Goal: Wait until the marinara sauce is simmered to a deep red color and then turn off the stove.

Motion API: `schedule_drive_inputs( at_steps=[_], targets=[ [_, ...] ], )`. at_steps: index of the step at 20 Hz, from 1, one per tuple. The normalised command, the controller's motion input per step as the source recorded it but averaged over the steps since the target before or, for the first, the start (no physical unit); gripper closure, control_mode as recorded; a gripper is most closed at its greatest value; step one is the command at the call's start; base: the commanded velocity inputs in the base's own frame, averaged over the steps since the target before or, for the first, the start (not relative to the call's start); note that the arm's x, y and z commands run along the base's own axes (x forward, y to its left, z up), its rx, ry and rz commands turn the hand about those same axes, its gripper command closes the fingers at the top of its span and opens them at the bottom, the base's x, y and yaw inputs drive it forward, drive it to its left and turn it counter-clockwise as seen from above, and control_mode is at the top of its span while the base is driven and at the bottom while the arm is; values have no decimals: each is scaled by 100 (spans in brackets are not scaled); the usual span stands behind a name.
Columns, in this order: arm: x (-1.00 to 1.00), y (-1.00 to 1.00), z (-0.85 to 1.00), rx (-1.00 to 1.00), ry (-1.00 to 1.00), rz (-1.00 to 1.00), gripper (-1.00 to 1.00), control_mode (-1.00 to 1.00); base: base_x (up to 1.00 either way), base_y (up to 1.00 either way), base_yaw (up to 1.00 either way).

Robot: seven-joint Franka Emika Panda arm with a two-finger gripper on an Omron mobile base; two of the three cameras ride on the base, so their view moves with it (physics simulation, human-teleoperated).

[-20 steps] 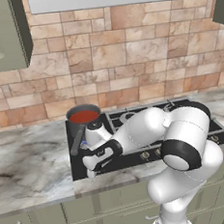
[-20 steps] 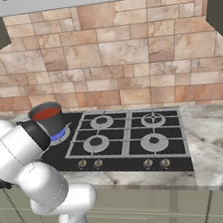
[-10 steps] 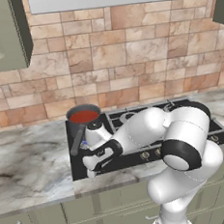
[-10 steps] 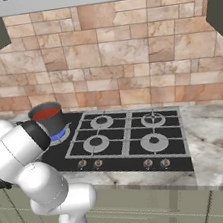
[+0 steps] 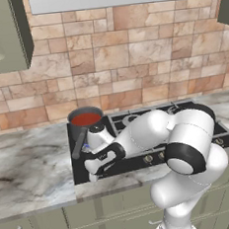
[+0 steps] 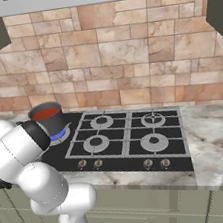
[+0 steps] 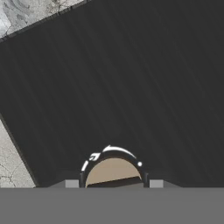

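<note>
Nothing has changed since a second ago: your arm sits in the same spot and the pot has not moved. Your gripper (image 5: 94,174) is down low at the front left edge of the stove (image 6: 127,149), and its fingers are spread apart with a stove knob between them. In the hand view, a round tan knob (image 7: 114,172) with a white ring mark around it sits right at the bottom, just in front of your finger tips, on the flat black top of the stove. A bit of the marble counter (image 7: 17,13) shows past the stove's edge in that view. The saucepan (image 5: 84,125) stands on the back left burner, behind your gripper and a little above it in the left base view. Its dark handle (image 5: 80,143) points forward toward your hand. Inside the saucepan is the marinara sauce (image 5: 86,119), a smooth red round pool that fills the pot near to the rim. In the right base view you can see a blue flame (image 6: 57,136) under the saucepan. The other four burners have no pots on them.
</note>
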Motion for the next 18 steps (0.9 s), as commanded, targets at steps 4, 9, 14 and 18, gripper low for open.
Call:
schedule_drive_inputs(
  at_steps=[4,9,14,18],
  targets=[
    [0,0,0,0,0,0,100,-100,0,0,0],
    [0,0,0,0,0,0,100,-100,0,0,0],
    [0,0,0,0,0,0,100,-100,0,0,0],
    [0,0,0,0,0,0,100,-100,0,0,0]
  ],
)
